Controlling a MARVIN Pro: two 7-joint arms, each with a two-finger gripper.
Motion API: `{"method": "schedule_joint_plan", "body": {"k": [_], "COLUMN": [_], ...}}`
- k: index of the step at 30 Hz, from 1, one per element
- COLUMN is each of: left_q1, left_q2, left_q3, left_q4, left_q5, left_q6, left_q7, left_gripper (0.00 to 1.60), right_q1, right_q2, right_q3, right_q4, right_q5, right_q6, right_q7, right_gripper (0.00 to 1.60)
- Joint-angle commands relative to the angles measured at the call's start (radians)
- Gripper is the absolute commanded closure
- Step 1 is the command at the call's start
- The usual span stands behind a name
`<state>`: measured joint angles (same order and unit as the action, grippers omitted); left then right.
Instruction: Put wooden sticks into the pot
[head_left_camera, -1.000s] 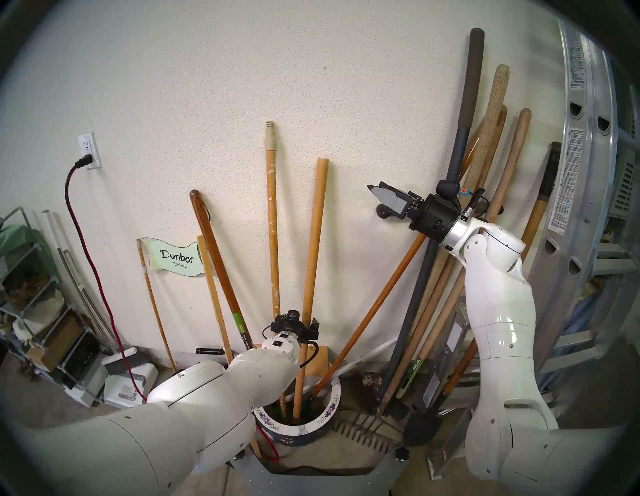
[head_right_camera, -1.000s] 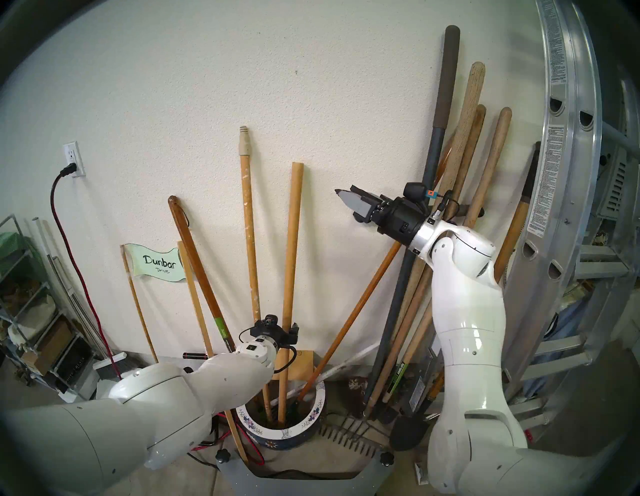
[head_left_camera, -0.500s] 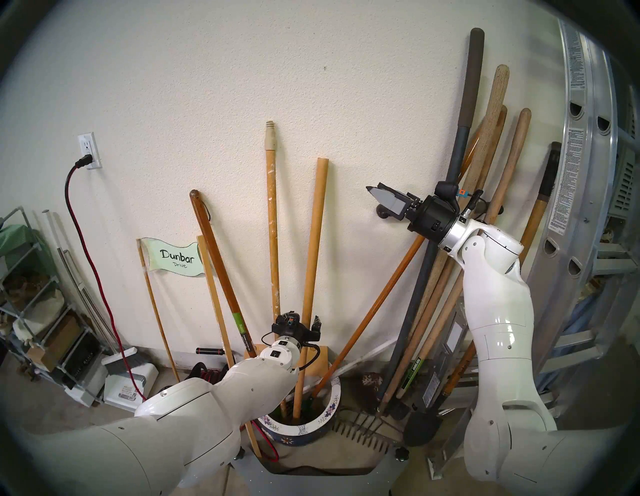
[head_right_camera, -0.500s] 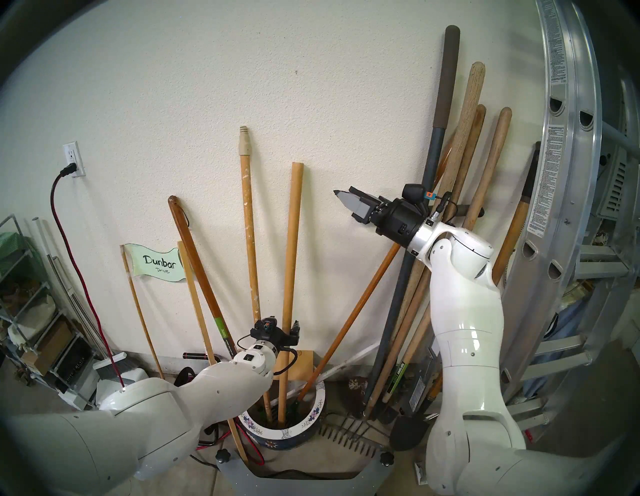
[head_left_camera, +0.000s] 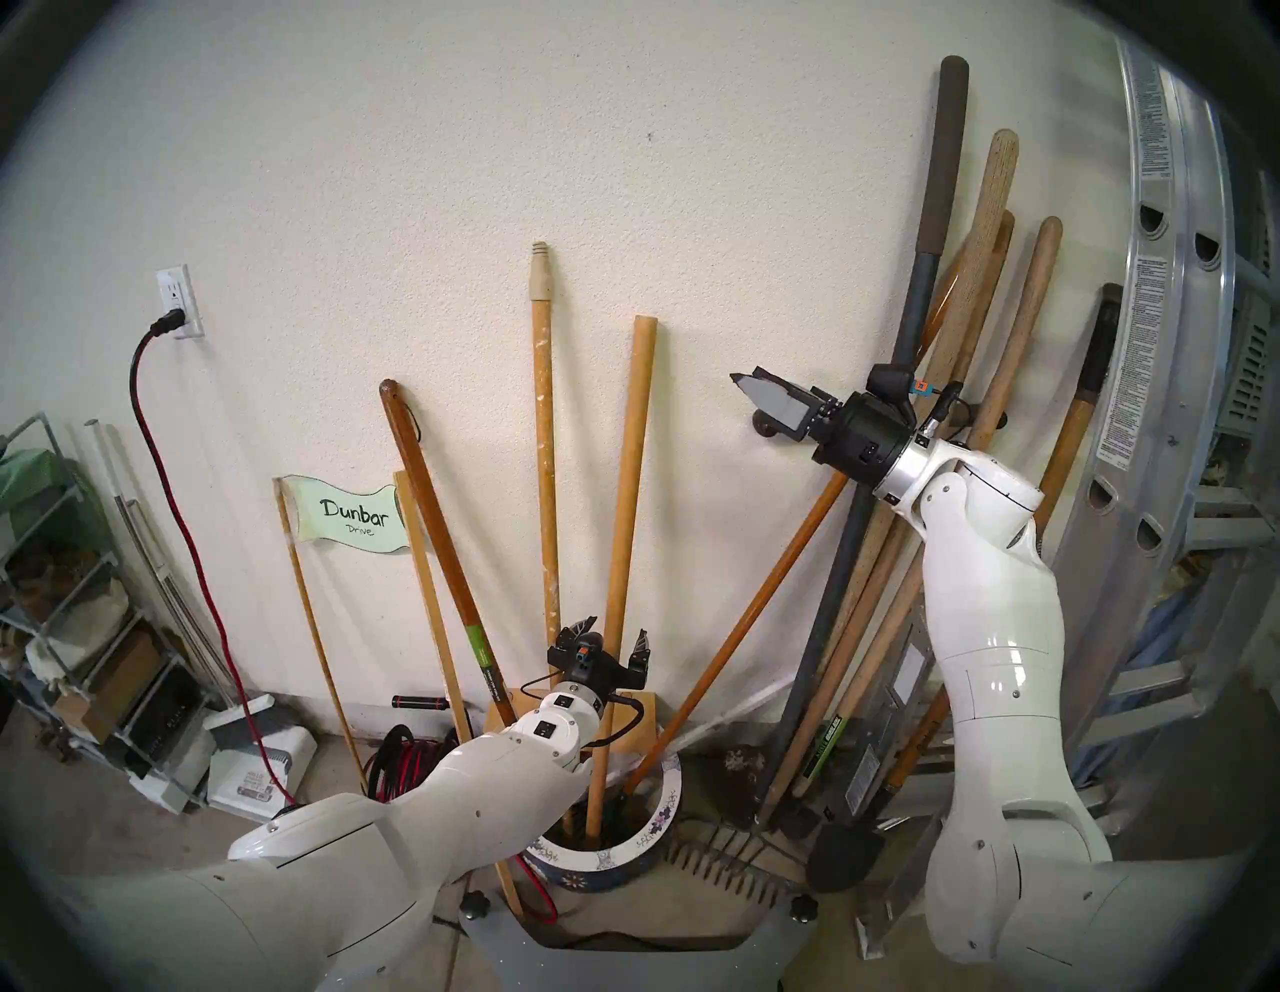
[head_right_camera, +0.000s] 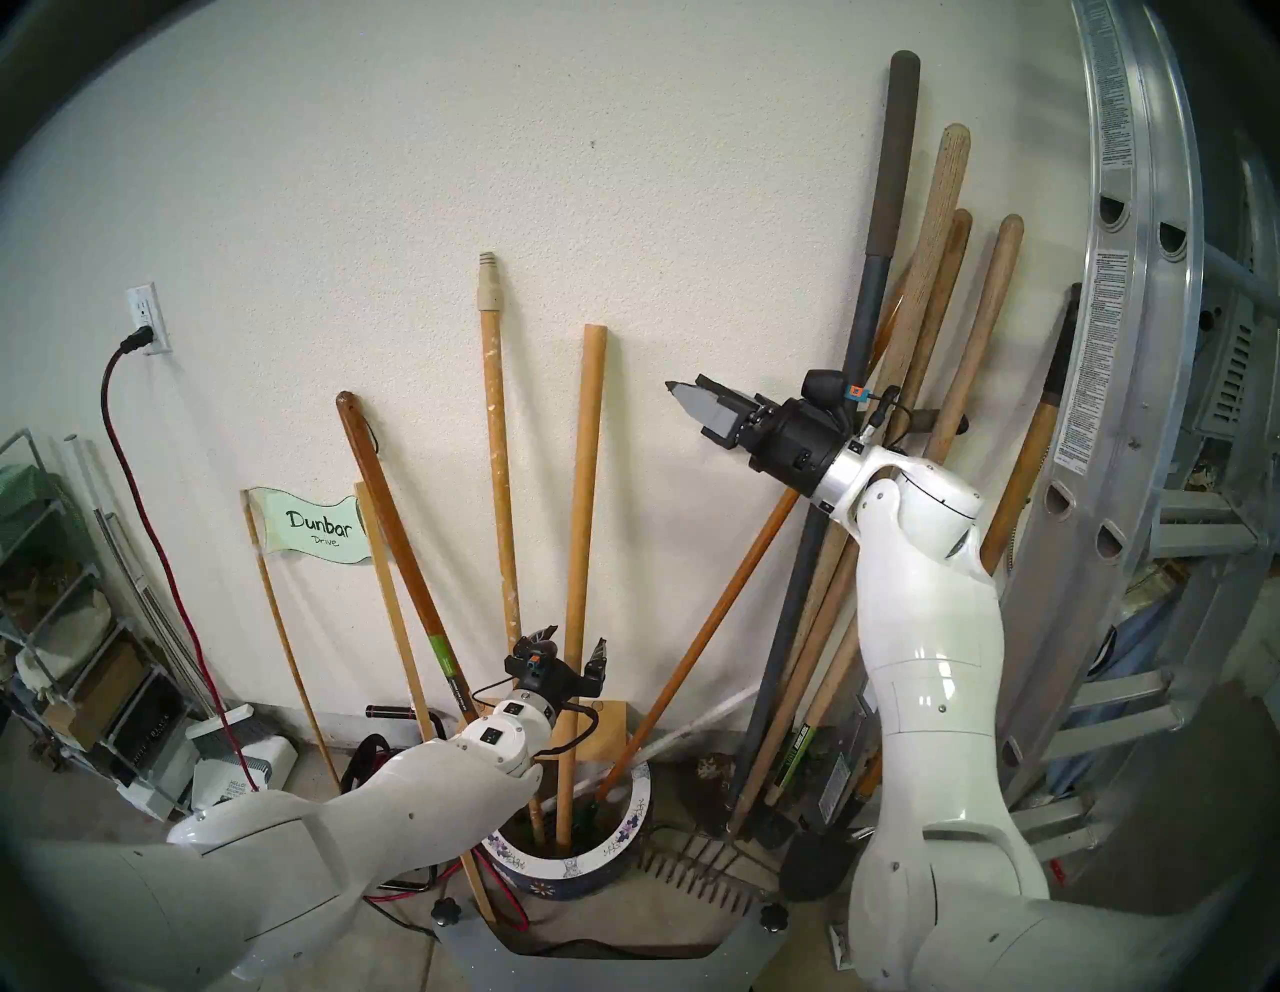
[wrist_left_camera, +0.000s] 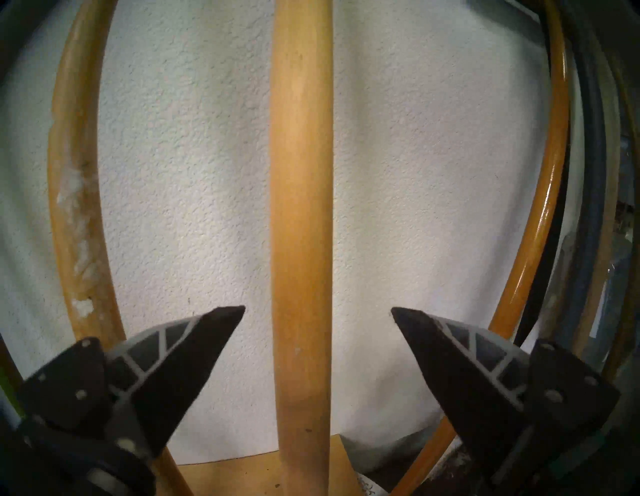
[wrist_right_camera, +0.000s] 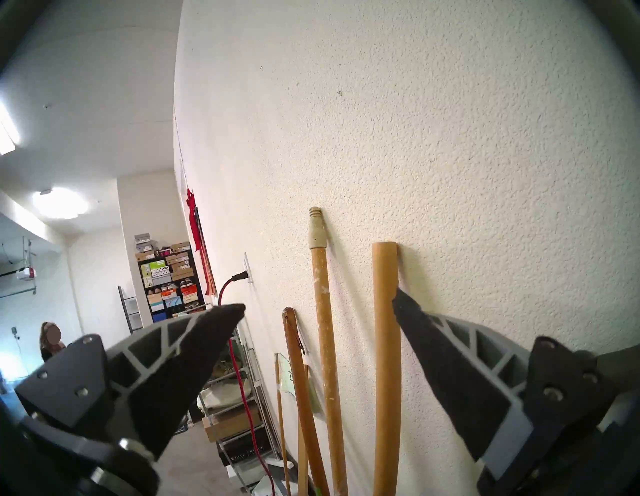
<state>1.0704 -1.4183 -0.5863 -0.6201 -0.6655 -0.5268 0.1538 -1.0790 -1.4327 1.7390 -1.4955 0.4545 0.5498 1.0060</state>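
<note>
Two wooden sticks stand in the flowered pot (head_left_camera: 666, 816) and lean on the wall: a paint-flecked one with a cream threaded tip (head_left_camera: 544, 450) and a plain one (head_left_camera: 627, 485). My left gripper (head_left_camera: 613, 641) is open low on the plain stick, one finger on each side and clear of it. The left wrist view shows that stick (wrist_left_camera: 301, 173) running straight up between the spread fingers (wrist_left_camera: 194, 363). My right gripper (head_left_camera: 751, 388) hangs open and empty higher up on the right, near the wall; in its wrist view both sticks' tops (wrist_right_camera: 384, 277) lie beyond its fingertips.
A dark-brown handle with a cord loop (head_left_camera: 436, 526) and an orange handle (head_left_camera: 748, 623) lean beside the sticks. Garden tools (head_left_camera: 970, 332) and an aluminium ladder (head_left_camera: 1163, 360) crowd the right. On the left are a "Dunbar Drive" sign (head_left_camera: 346, 516), a red cord (head_left_camera: 176, 512) and shelves (head_left_camera: 62, 589).
My left gripper has risen a little, and its wrist has tilted up so both fingers now show on either side of the plain stick. The right gripper has barely shifted left.
</note>
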Motion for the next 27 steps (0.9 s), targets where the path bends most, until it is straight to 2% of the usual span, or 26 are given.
{"method": "schedule_joint_plan", "body": {"k": [1, 13, 21, 27], "left_q1": [0.06, 0.121, 0.165, 0.201], "left_q2": [0.066, 0.179, 0.258, 0.329], "left_q3": [0.012, 0.024, 0.018, 0.0], "left_q4": [-0.12, -0.321, -0.441, -0.567], "left_q5": [0.017, 0.061, 0.088, 0.111], "left_q6": [-0.044, -0.117, -0.156, -0.195], "left_q7": [-0.004, 0.025, 0.051, 0.076], "left_gripper": [0.0, 0.0, 0.0, 0.0], "right_q1": [0.009, 0.012, 0.011, -0.001], "right_q2": [-0.005, -0.013, -0.014, -0.003], "right_q3": [-0.007, -0.019, -0.024, -0.019], "right_q4": [0.002, 0.018, 0.033, 0.049], "right_q5": [-0.001, -0.003, -0.006, -0.014], "right_q6": [-0.002, -0.001, -0.002, -0.004], "right_q7": [-0.001, -0.003, -0.004, -0.006], "right_gripper": [0.0, 0.0, 0.0, 0.0]}}
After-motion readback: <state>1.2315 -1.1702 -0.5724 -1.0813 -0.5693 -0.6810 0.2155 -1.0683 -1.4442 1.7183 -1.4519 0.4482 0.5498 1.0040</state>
